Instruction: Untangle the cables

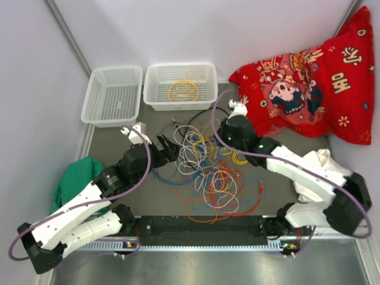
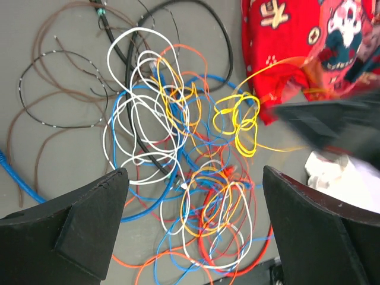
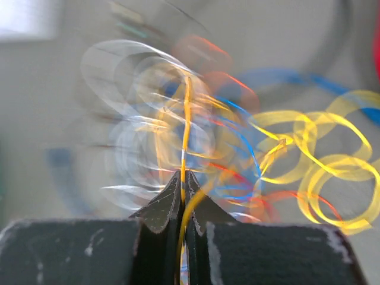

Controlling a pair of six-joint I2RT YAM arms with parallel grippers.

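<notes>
In the middle of the top view, the cables (image 1: 208,178) lay heaped on the table (image 1: 107,142). They looked light, limp and springy, likely to drag neighbours along, so best taken by one free strand at the rim. The right gripper (image 3: 184,176) was pinched tight on an orange strand (image 3: 187,113). The left gripper (image 2: 195,171) gaped wide, empty. A red cloth (image 1: 309,77) at upper right crowded the yellow coil (image 2: 237,122), and white baskets (image 1: 151,89) stood at upper left.

Bright even light; cables (image 3: 186,119) blurred in right wrist view.
</notes>
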